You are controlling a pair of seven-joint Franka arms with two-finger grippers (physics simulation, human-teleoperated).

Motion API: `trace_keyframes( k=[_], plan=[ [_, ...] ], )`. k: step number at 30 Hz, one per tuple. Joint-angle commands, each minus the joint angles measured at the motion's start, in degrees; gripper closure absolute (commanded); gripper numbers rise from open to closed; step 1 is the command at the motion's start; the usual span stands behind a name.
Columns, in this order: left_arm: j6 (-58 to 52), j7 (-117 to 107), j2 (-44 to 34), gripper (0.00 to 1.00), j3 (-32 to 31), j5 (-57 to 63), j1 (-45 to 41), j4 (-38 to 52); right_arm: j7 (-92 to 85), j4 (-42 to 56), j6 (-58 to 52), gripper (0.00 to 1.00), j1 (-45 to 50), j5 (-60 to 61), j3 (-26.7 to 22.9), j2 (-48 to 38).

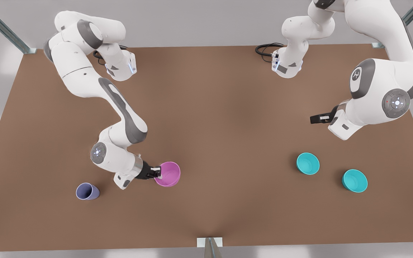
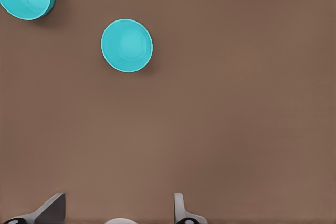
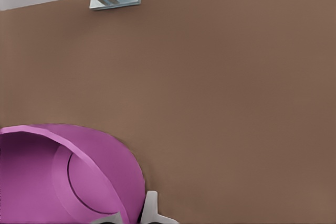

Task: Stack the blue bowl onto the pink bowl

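the right gripper [image 1: 157,172] seemingly pinched the pink bowl [image 1: 169,173] at its nine-o'clock rim, the spread left gripper [image 1: 314,119] waited, and the blue bowl [image 1: 308,163], likely light and slippery, wanted a rim grip.

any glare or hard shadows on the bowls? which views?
Front view: soft, even light; the two teal bowls and pink bowl cast only faint shadows, no glare. Left wrist view: soft shadow beside each teal bowl. Right wrist view: pink bowl evenly lit, rim cut by the frame edge.

No readable text anywhere; one arm [image 1: 357,75] bears a small unreadable emblem.
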Motion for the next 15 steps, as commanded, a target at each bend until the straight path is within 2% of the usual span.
trace_keyframes(
  k=[1, 3, 5, 7, 13, 14, 15],
  plan=[
    [0.0, 0.0, 0.0, 0.00, 0.0, 0.0, 0.0, 0.0, 28.9, 7.2, 0.1, 0.79, 6.7, -0.2, -3.2, 5.5],
    [0.0, 0.0, 0.0, 0.00, 0.0, 0.0, 0.0, -0.1, 33.0, 13.7, 3.4, 0.79, 13.0, -0.2, -5.4, 11.9],
    [0.0, 0.0, 0.0, 0.00, 0.0, 0.0, 0.0, -0.1, 36.1, 17.7, 3.6, 0.79, 16.7, -0.2, -6.9, 14.5],
    [0.0, -0.1, 0.0, 0.00, 0.0, 0.0, 0.0, -0.1, 38.5, 18.6, 3.7, 0.79, 19.8, -0.2, -9.1, 15.4],
    [-0.2, 0.1, 0.3, 0.00, 0.0, 0.0, 0.0, -0.1, 42.8, 18.4, 6.0, 0.79, 22.8, -0.4, -10.8, 16.8],
    [-0.3, 0.1, 0.3, 0.00, 0.0, 0.0, 0.0, -0.1, 42.8, 18.2, 6.0, 0.63, 22.8, -0.4, -11.0, 16.9],
    [-0.2, 0.1, 0.4, 0.00, 0.0, 0.0, 0.0, -0.1, 42.8, 18.0, 6.0, 0.20, 22.8, -0.4, -11.1, 17.0]
  ],
)
